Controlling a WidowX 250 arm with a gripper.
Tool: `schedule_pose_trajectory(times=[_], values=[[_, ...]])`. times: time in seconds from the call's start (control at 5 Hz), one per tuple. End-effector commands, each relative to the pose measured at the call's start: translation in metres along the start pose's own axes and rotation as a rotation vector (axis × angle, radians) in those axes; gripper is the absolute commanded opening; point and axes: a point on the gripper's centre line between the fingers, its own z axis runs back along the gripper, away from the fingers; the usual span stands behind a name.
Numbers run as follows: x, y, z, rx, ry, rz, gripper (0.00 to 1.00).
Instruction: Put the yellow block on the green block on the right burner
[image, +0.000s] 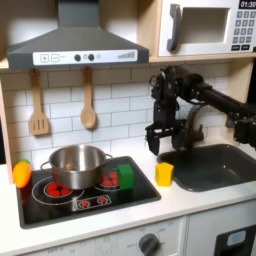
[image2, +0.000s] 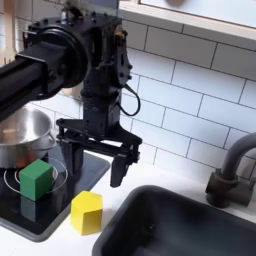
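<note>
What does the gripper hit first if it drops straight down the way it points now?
Probably the white counter, beside the yellow block. The gripper is open, fingers pointing down, and in the second exterior view it hangs roughly over the block, a finger to either side. Depth is unclear, so one finger might clip the block.

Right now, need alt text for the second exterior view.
A black robot gripper hangs open above a white counter, over a yellow block lying between a black toy hob and a dark sink. A green block sits on the hob's red-ringed burner, beside a steel pot.
</note>
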Motion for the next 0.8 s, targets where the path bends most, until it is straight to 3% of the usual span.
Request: schedule_pose_trajectory(times=[0.0,0.4,0.6], values=[[-0.0005,0.0046,-0.0049,-0.019,-0.011,-0.048,1.0],[-0.0054,0.008,-0.0143,-0.067,0.007,-0.127,1.0],[-0.0068,0.0071,-0.0146,-0.073,0.019,-0.119,1.0]])
